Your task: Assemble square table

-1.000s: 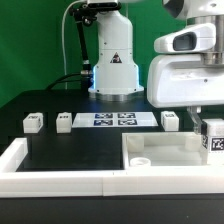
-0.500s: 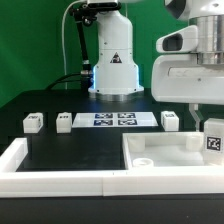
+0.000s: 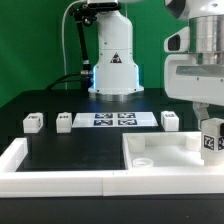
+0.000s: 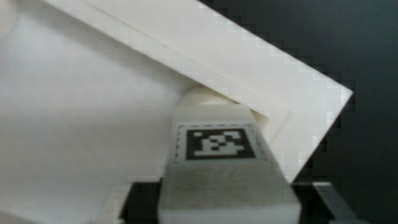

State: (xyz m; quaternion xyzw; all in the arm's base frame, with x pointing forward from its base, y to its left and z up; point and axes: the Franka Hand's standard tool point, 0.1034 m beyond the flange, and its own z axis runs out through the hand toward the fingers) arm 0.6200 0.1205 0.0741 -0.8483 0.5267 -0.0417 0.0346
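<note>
The square tabletop (image 3: 160, 152), a white slab with a raised rim and a corner hole, lies at the front right in the exterior view. My gripper (image 3: 209, 127) is shut on a white block leg (image 3: 211, 141) with a tag and holds it upright at the tabletop's front right corner. In the wrist view the leg (image 4: 217, 145) sits between my dark fingers (image 4: 143, 200), its end against the tabletop's corner (image 4: 107, 110). Three more legs stand on the black table: two at the left (image 3: 33, 122) (image 3: 65, 121) and one right of centre (image 3: 170, 120).
The marker board (image 3: 120, 119) lies flat between the loose legs. A long white border wall (image 3: 60, 182) runs along the front and up the left side. The robot base (image 3: 114, 60) stands behind the marker board.
My arm's white body has turned in place. The held leg has stayed at about the same spot by the tabletop's corner.
</note>
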